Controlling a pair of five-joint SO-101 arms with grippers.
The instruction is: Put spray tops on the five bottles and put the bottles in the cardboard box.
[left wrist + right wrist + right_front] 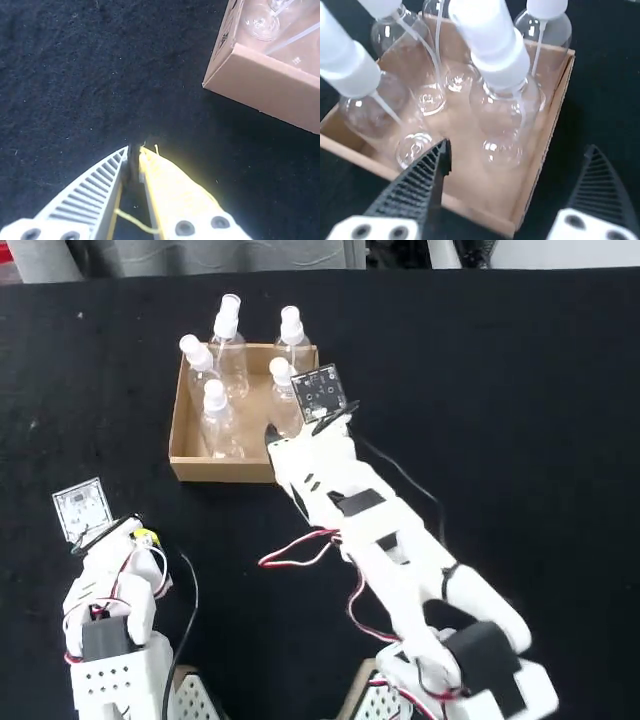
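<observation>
The right gripper [518, 148] is spread wide and holds nothing. It hangs over the near corner of the cardboard box [215, 468], with one black finger [422, 187] above the box's near wall and the other beyond its side wall, over the black tabletop [500, 390]. Whether either finger touches the box cannot be told.

All five bottles [217, 418] stand upright inside the box, each wearing a white spray top [492, 37]. The nearest one stands just beside the open right gripper.

The left gripper [134, 150] is well apart from the box. Its white and yellow fingers are pressed together with nothing between them, and they point down at bare tabletop.
</observation>
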